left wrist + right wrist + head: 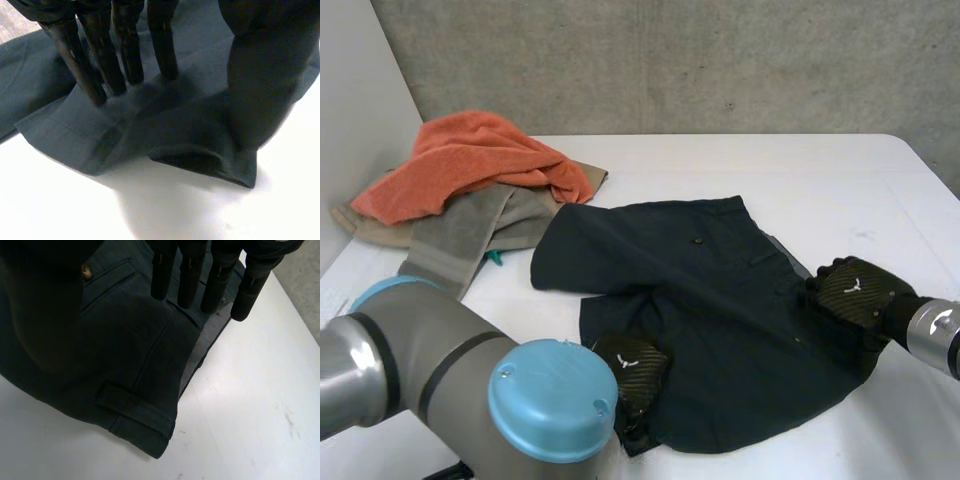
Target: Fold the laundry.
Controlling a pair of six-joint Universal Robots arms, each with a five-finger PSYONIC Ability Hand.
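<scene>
Navy shorts (710, 300) lie spread on the white table (840, 180), right of an orange towel (470, 160) heap. Left hand (632, 365) presses straight fingers on a leg hem; right hand (855, 290), fingers straight, seemingly rests at the waistband.

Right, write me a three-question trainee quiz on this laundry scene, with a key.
1. True or false: the left hand and the right hand are both at edges of the dark garment.
2. Which lies on the grey cloth at the far left of the table? A. orange towel B. white shirt C. striped sock
3. Fill in: in the right wrist view, the right hand's fingers are straight over the garment's ____ end, near a belt loop and a button.
Key: 1 true; 2 A; 3 waistband.
</scene>
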